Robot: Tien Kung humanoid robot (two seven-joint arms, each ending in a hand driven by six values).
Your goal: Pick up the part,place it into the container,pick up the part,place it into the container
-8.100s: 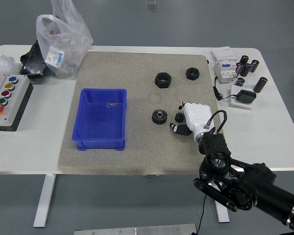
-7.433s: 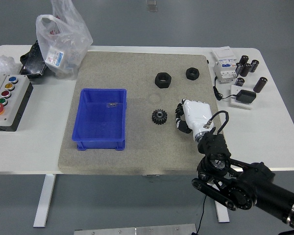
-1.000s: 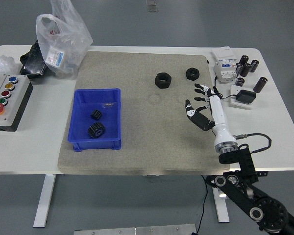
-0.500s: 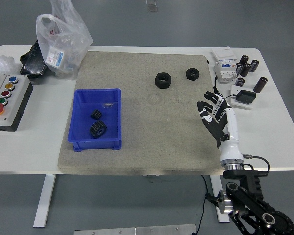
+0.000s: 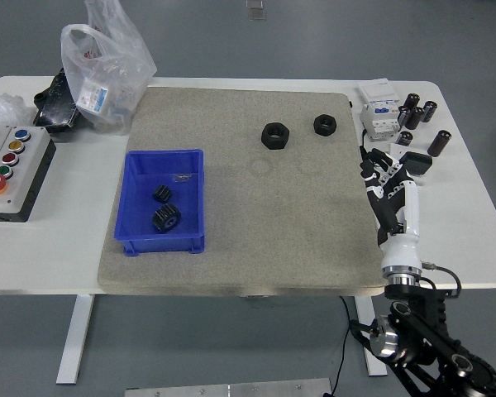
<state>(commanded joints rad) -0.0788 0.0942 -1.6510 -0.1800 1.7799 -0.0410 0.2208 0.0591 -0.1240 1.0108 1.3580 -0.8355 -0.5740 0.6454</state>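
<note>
Two black gears lie inside the blue container [image 5: 128, 204]: a small gear [image 5: 161, 193] and a larger gear [image 5: 165, 219] in front of it. My right hand [image 5: 384, 178] is open and empty, fingers spread, raised over the right edge of the grey mat [image 5: 248, 240], far from the container. My left arm is out of view.
Two black nuts [image 5: 274, 134] [image 5: 324, 124] sit on the mat's far right. A clear plastic bag [image 5: 103, 62] and a button box [image 5: 12, 169] stand at the left. A breaker [image 5: 378, 112], several black cylinders [image 5: 417, 110] and a small black device [image 5: 417, 164] lie at the right.
Both gears went from the mat into the container, which shifted a little left. Over the last second my empty right hand drifted slightly further right, at the mat's right edge.
</note>
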